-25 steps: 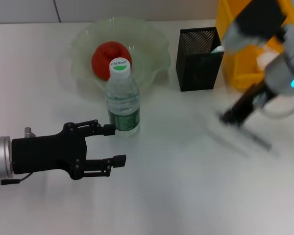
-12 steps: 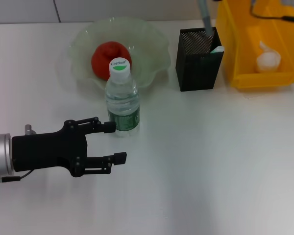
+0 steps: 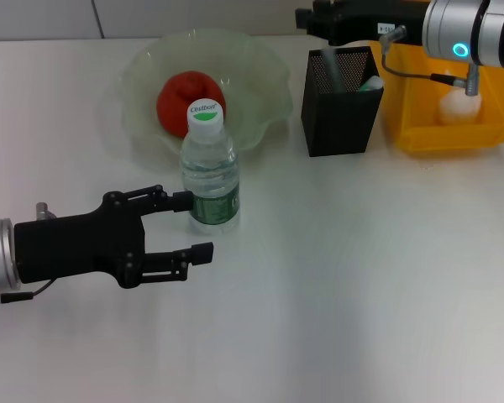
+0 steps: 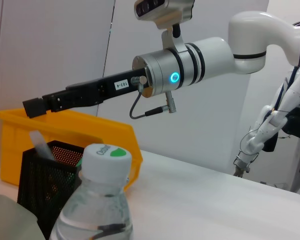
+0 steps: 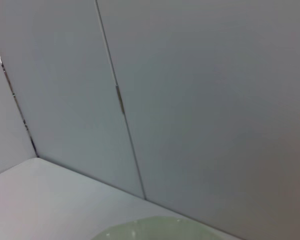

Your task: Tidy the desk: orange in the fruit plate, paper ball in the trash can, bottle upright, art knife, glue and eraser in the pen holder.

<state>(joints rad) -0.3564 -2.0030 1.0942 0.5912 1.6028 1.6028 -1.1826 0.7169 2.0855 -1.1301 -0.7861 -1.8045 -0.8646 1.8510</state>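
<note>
The bottle [image 3: 210, 168] stands upright in front of the fruit plate [image 3: 265, 71], which holds the orange [image 3: 187, 99]. My left gripper [image 3: 197, 225] is open and empty, held well above the table; its far finger is at the label. My right gripper [image 3: 311, 18] reaches in above the pen holder [image 3: 340, 113]. A grey strip [image 3: 329, 63] and a green-white item [image 3: 370, 82] stick out of the holder. The paper ball [image 3: 460, 105] lies in the trash can [image 3: 454, 134]. The eraser is not in view. The left wrist view shows the bottle [image 4: 97, 210], the holder [image 4: 45, 185] and the right gripper [image 4: 36, 106].
The right arm's silver wrist [image 3: 470, 29] and its cable hang over the yellow bin. The right wrist view shows only the wall panels and a bit of the pale green bowl rim [image 5: 155, 230]. The pen holder stands close against the bin.
My right arm has swung from low over the table's right side up to above the pen holder; a grey strip now stands in the holder. My left gripper has hardly moved.
</note>
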